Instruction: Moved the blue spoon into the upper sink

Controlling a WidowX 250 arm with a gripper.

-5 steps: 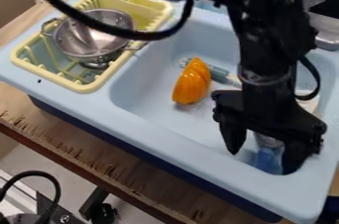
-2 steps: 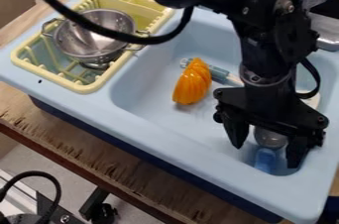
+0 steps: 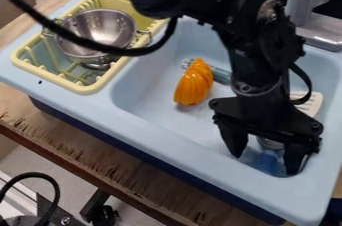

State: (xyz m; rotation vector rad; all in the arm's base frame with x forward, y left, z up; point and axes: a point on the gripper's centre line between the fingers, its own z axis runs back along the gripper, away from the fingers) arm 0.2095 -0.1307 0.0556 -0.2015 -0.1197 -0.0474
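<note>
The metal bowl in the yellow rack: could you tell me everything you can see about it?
The metal bowl is round, silvery and shiny, apparently steel, with a loop handle on either side and a smaller metal part beneath it. It sits open side up in the yellow rack. A black cable crosses in front of it; I can't tell whether they touch.

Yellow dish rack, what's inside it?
A metal bowl sits in the rack. Whatever is under the bowl can't be seen, and a black cable hides a strip of it.
</note>
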